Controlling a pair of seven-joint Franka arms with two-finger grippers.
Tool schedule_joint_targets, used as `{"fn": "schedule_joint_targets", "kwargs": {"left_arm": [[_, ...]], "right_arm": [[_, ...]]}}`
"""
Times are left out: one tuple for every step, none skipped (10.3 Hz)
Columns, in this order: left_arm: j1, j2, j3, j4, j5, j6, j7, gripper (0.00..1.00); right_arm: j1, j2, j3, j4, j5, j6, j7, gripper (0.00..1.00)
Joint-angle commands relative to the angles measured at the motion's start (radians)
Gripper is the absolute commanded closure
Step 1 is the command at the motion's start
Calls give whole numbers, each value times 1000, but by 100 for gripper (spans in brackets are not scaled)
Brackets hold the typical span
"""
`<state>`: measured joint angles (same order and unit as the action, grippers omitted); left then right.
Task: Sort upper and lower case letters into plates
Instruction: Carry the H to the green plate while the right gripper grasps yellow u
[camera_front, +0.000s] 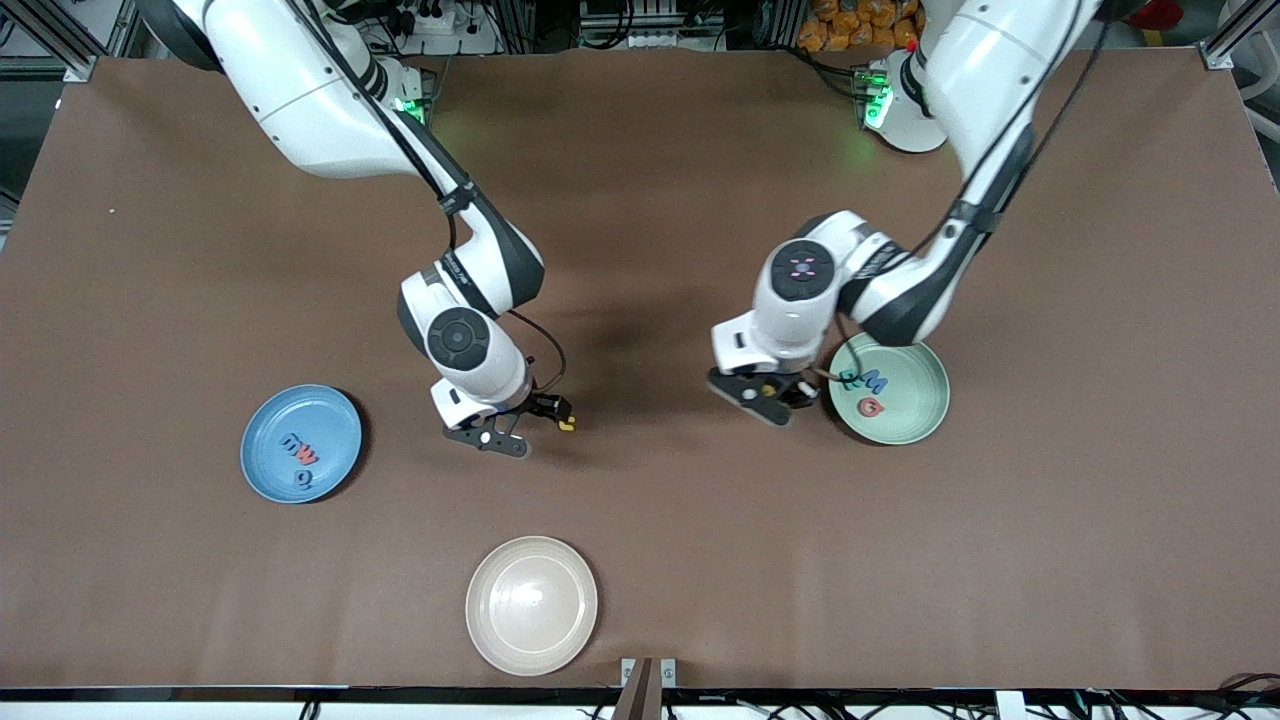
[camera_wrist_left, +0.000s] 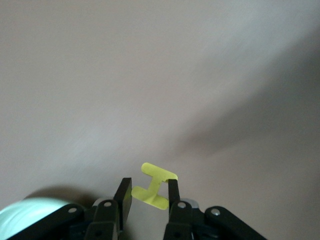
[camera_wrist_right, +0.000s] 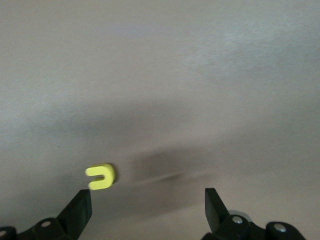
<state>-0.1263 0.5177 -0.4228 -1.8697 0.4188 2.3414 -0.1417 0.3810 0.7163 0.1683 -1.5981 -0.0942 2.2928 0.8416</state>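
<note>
robot lab | aluminium frame (camera_front: 60, 40) | cabling (camera_front: 640, 30) | brown table (camera_front: 640, 180)

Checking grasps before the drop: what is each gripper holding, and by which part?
Left gripper: yellow H, pinched by the two ends of one long stroke. Right gripper: open, holding nothing; yellow u lies by one finger.

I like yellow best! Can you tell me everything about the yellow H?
The yellow H is a tiny, flat capital letter that looks like bright foam. It sits tilted between the two black fingers of the left tool, which pinch the two ends of one long stroke. The tool holds it over the brown table, just beside the mint green plate.
</note>
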Motion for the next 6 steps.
{"fn": "schedule_joint_targets", "kwargs": {"left_arm": [[219,-105,-94,-188,-17,10,144,79],[300,-110,-114,-231,-6,24,184,79],[376,-107,-116,-255,-3,51,245,79],[420,-97,-116,-262,-5,67,302,79],[445,-94,-116,-266,-3,76,309,79],[445,-91,-114,-267,-5,79,309,71]], "right_arm": [[61,58,-35,84,-19,-18,33,0],[84,80,-44,108,-57,-16,36,0],[88,98,-44,124,-68,-12,36,0],[88,107,-44,122,-70,13,36,0],[94,120,-44,125,-68,25,37,0],[99,132,-44,133,-68,28,53,0]]}}
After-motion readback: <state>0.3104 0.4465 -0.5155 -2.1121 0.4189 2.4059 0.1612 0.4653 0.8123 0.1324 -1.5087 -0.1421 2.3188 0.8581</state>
